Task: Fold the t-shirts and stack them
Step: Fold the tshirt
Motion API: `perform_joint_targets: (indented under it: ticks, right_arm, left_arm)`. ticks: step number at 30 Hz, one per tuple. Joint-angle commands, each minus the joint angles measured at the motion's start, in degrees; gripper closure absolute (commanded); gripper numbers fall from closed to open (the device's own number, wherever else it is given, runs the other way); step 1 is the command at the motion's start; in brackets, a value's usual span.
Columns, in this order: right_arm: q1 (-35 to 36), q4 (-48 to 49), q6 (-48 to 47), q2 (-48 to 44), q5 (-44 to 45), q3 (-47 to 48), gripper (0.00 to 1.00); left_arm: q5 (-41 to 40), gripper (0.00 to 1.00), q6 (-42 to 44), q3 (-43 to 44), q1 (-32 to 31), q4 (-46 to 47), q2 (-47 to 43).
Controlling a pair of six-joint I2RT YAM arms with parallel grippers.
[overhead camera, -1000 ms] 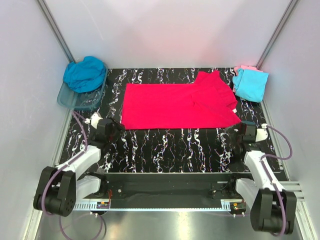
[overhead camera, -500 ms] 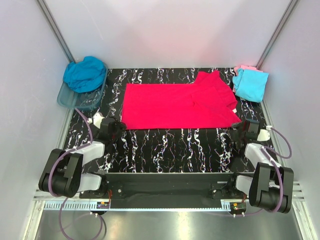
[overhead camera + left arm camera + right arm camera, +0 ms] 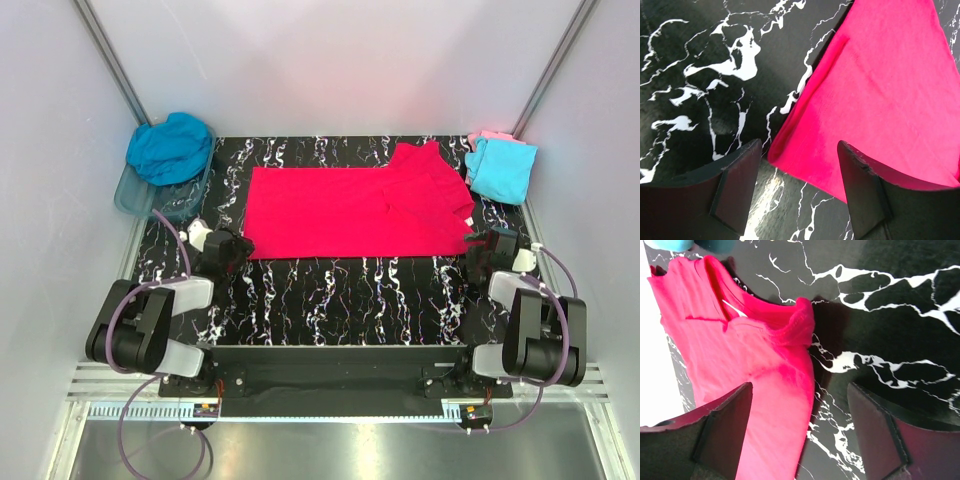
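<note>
Black marbled table [image 3: 330, 290] is carrying the pink-red t-shirt [image 3: 350, 210], which is lying flat with its long axis running left to right. Left gripper [image 3: 799, 145] is hovering, jaws apart, over its near-left corner; right gripper [image 3: 800, 386], also gaping, is facing the near-right corner.

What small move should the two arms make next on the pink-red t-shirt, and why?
Probably lower both arms a little and close on the cloth. The pink-red t-shirt lies spread and unheld; its near left corner sits between the open left fingers, its near right edge between the open right fingers.
</note>
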Motion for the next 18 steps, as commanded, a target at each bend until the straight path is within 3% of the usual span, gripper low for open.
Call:
perform_joint_targets:
  ticks: [1,4,6,8,9,12,13,14,18]
  right_arm:
    - [-0.1,-2.9,1.5,3.2,0.7,0.0,0.18]
    - [-0.1,-2.4,2.2,4.0,0.9,0.6,0.28]
    - [-0.1,-2.1,2.5,4.8,0.9,1.4,0.31]
    - [-0.1,-1.7,3.2,5.5,0.5,1.6,0.36]
    - [-0.1,-1.1,3.4,6.1,0.3,1.9,0.39]
    - [-0.1,-0.5,4.1,6.8,-0.5,1.9,0.67]
    - [-0.1,-0.5,4.0,6.7,-0.6,1.8,0.76]
    - [-0.1,-0.5,3.9,6.4,-0.5,1.7,0.99]
    - [-0.1,-2.4,3.7,3.2,0.2,0.7,1.00]
  left_arm:
    - [-0.9,0.32,0.4,1.1,-0.1,2.2,1.3]
    - [-0.2,0.43,0.7,0.5,-0.1,3.2,1.3]
    - [0.3,0.62,0.8,0.1,-0.1,3.5,0.9]
    - [0.6,0.72,0.8,-0.5,-0.1,4.0,0.6]
    - [0.6,0.85,0.8,-0.6,-0.1,4.0,0.5]
    - [0.7,0.99,1.1,-0.6,-0.1,3.8,0.0]
    - [0.6,1.00,1.3,-0.6,-0.1,3.5,-0.3]
    - [0.5,1.00,1.3,-0.6,-0.1,3.4,-0.5]
    - [1.0,1.00,1.4,-1.1,-0.1,2.7,-2.2]
